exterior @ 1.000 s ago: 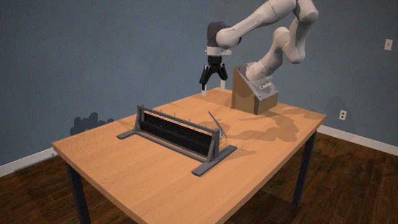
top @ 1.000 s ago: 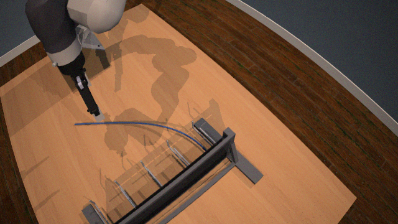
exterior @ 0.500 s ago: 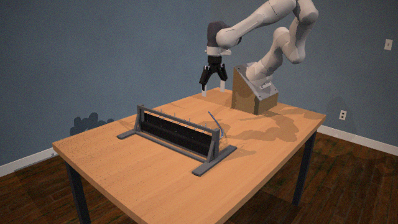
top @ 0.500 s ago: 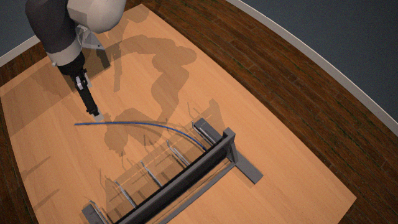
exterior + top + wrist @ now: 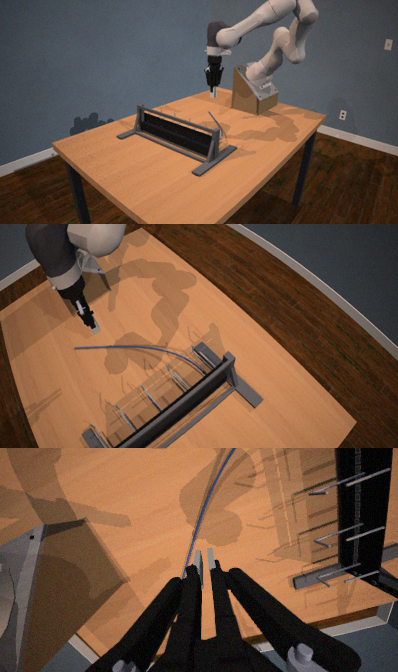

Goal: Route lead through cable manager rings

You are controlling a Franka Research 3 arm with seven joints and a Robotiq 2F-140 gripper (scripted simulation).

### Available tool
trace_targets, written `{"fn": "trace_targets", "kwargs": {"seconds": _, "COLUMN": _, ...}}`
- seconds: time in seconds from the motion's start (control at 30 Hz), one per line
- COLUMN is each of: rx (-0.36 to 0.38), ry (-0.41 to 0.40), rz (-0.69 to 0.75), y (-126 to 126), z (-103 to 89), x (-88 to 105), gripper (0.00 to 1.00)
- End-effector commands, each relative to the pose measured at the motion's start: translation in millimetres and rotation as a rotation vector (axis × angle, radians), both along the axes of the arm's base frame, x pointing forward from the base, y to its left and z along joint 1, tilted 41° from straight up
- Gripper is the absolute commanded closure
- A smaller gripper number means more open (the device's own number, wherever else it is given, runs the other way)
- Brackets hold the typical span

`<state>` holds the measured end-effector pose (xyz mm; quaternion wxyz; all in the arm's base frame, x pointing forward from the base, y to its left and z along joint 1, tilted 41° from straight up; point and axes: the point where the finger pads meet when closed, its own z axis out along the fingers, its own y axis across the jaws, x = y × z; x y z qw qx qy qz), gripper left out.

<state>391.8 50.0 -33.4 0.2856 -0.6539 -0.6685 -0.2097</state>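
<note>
The lead [image 5: 124, 346] [image 5: 215, 120] [image 5: 200, 519] extends from the patch panel [image 5: 186, 407] [image 5: 177, 134] [image 5: 372, 503] at right of centre in the top view to a free end at left of centre. It is outside the target rings [image 5: 125, 418] [image 5: 340, 533], which by judgement are the three toward the lower left of that view. The jaws [image 5: 96, 330] [image 5: 213, 93] stand nearly closed, with a narrow gap and nothing between them. They are apart from the lead.

CAUTION: Descending with the jaws closed may push the lead aside instead of gripping it. Open them before the approach.

CAUTION: Pulling the lead taut may drag or tip the rack [image 5: 229, 358] [image 5: 215, 143] [image 5: 312, 579], as it is unfastened. Striking a ring from above may have the same effect.

CAUTION: If the lead misses a ring's top gap, it may lie over the ring. Its bend toward port 2 may then spring it out on release.

Count, top view:
- Lead: one.
- Rack: one, with two feet in frame.
- Patch panel: one.
- Rings: five discernible.
- Bench [image 5: 295, 417] [image 5: 140, 186] [image 5: 150, 538]: one.
- Arm: one.

Port number plates are not legible.
</note>
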Motion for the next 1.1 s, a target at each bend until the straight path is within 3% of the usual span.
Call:
{"fn": "trace_targets", "kwargs": {"seconds": 0.0, "rx": -0.002, "ry": 0.003, "rz": -0.009, "y": -1.0, "z": 0.1, "x": 0.9, "gripper": 1.0}}
{"fn": "trace_targets", "kwargs": {"seconds": 0.6, "rx": -0.003, "ry": 0.006, "rz": -0.013, "y": -1.1, "z": 0.1, "x": 0.6, "gripper": 1.0}}
{"fn": "trace_targets", "kwargs": {"seconds": 0.67, "rx": -0.012, "ry": 0.065, "rz": -0.08, "y": -1.7, "z": 0.1, "x": -4.9, "gripper": 1.0}}
{"fn": "trace_targets", "kwargs": {"seconds": 0.77, "rx": -0.037, "ry": 0.22, "rz": -0.257, "y": -3.4, "z": 0.3, "x": -20.8, "gripper": 1.0}}
{"fn": "trace_targets", "kwargs": {"seconds": 0.87, "rx": -0.047, "ry": 0.284, "rz": -0.331, "y": -3.8, "z": 0.5, "x": -26.6, "gripper": 1.0}}
{"fn": "trace_targets", "kwargs": {"seconds": 0.93, "rx": -0.047, "ry": 0.284, "rz": -0.331, "y": -3.8, "z": 0.5, "x": -26.6, "gripper": 1.0}}
{"fn": "trace_targets", "kwargs": {"seconds": 0.97, "rx": -0.049, "ry": 0.298, "rz": -0.348, "y": -3.8, "z": 0.5, "x": -26.6, "gripper": 0.8}}
{"fn": "trace_targets", "kwargs": {"seconds": 1.07, "rx": -0.049, "ry": 0.298, "rz": -0.348, "y": -3.8, "z": 0.5, "x": -26.6, "gripper": 0.8}}
